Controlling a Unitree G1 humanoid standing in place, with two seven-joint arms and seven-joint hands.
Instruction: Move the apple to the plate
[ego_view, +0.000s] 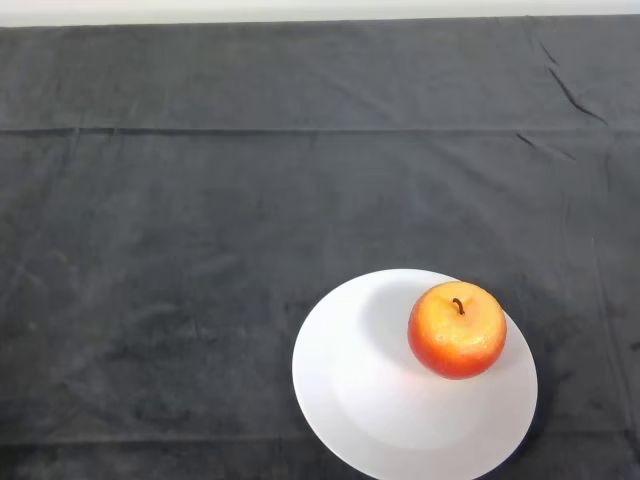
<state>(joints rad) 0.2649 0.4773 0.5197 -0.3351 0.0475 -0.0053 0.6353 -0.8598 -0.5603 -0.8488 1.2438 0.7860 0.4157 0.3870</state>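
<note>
Looks like a staged test bench or lab setup, not a lived-in home or kitchen. The table (200, 250) is fully covered by a dark grey cloth (300, 80) with fold creases running straight across and a few wrinkles at the far right. A pale strip of wall or floor (320, 10) shows along the far edge. Only props on it: a plain white plate (370, 400) near the front edge and one red-orange apple (457, 329) sitting upright on the plate's right part, stem up. The exact room type cannot be told.
</note>
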